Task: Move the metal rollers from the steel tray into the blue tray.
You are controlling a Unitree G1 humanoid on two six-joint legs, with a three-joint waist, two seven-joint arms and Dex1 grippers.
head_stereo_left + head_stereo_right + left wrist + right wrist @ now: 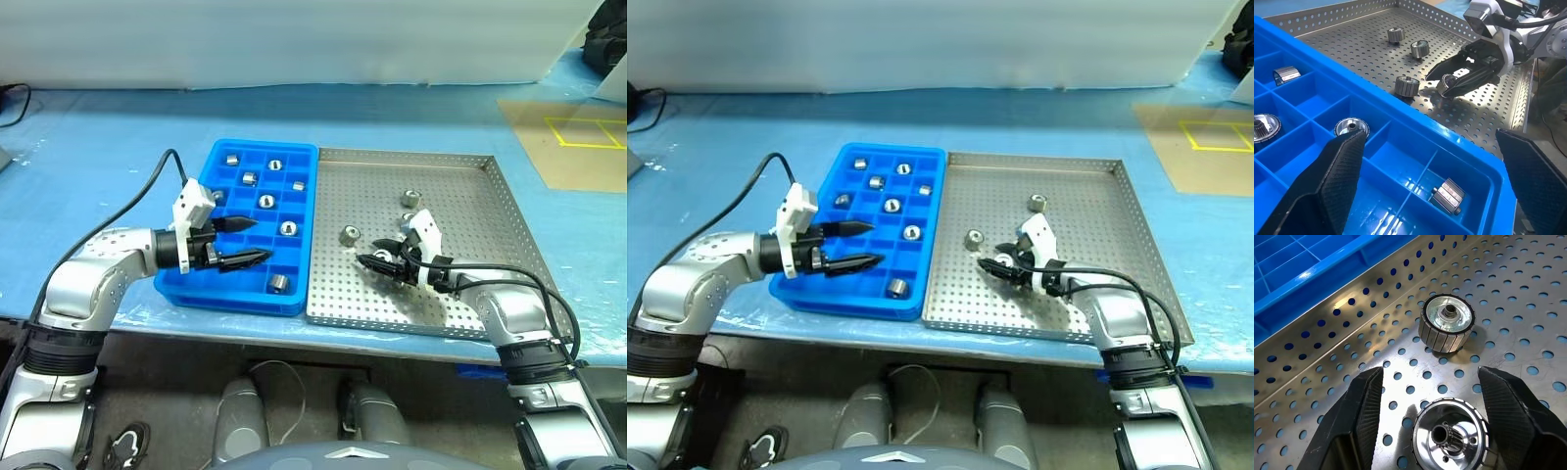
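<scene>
The steel tray point(470, 215) lies to the right of the blue tray point(235, 299), edge to edge. My right gripper point(378, 260) is low over the steel tray's floor. It is open, with one metal roller point(1449, 436) standing between its fingers point(1364, 416) and a narrow gap showing beside it. Other rollers lie loose on the perforated floor, one close by point(1446, 323) and two further back point(410, 199). My left gripper point(261, 241) hovers open and empty over the blue tray's near compartments. Several rollers point(266, 201) sit in that tray's cells.
Both trays rest on a table covered in blue sheet point(108, 147). A black cable point(147, 191) runs from my left wrist across the sheet. At the far right lies brown cardboard point(568, 147) marked with yellow tape.
</scene>
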